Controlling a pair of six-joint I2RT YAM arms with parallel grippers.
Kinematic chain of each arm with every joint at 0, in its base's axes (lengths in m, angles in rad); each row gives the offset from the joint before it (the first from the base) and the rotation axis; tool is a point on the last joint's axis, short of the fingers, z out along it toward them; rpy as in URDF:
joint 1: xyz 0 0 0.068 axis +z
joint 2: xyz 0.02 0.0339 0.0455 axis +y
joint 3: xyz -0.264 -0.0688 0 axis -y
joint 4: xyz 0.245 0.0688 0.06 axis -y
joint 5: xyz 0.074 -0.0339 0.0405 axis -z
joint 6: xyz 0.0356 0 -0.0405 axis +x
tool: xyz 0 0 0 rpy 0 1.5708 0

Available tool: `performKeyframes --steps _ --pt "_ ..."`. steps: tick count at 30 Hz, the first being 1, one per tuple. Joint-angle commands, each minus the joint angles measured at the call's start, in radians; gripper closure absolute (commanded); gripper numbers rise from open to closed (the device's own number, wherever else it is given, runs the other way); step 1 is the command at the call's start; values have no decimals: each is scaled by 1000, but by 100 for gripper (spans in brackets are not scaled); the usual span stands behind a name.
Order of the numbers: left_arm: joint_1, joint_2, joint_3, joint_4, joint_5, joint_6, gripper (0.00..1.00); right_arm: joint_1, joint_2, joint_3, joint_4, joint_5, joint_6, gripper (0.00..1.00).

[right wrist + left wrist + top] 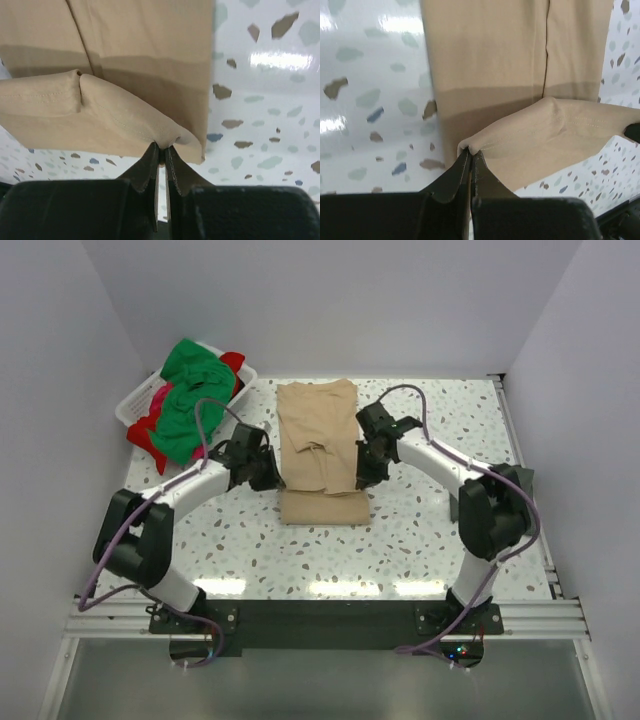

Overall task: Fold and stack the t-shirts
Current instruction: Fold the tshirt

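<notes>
A tan t-shirt [318, 445] lies lengthwise in the middle of the table, folded into a narrow strip. My left gripper [268, 472] is shut on its left edge, and my right gripper [364, 468] is shut on its right edge. Both hold a hemmed end of the cloth lifted above the rest of the shirt. In the left wrist view the pinched corner [470, 149] bunches at the fingertips. The right wrist view shows the same pinch [163, 145] on the tan cloth [125, 45]. Green [188, 400] and red [148, 435] t-shirts are piled at the back left.
A white plastic basket [135, 400] holds the green and red pile at the table's back left corner, with cloth spilling over its rim. White walls close in the left, back and right sides. The speckled tabletop [440, 430] surrounds the tan shirt.
</notes>
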Motion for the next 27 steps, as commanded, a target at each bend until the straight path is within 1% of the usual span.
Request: performKeyframes --steps 1,4,10,15,19,22,23,24,25,26,27 --pt "65 94 99 87 90 105 100 -30 77 116 16 19 -38 100" --pt "107 184 217 82 119 137 100 -43 148 208 -4 19 -41 100" --pt "166 311 355 76 154 166 100 -74 255 379 -36 30 -47 100" --pt "200 399 418 102 205 172 100 -85 353 506 -64 33 -46 100" --pt "212 471 487 99 257 189 100 -93 399 566 -79 36 -40 100" --pt "223 508 523 107 269 198 100 -99 430 603 -90 45 -32 100" --pt "226 516 532 108 274 200 97 -99 435 611 -90 50 -32 100" --pt "229 529 541 111 276 202 91 -99 438 624 -93 53 -29 100" --pt "235 534 558 110 282 205 82 -102 449 631 -96 54 -29 100" --pt "236 536 567 107 282 205 62 -103 455 643 -102 53 -27 98" --pt "240 534 573 101 279 206 55 -108 461 673 -111 53 -27 82"
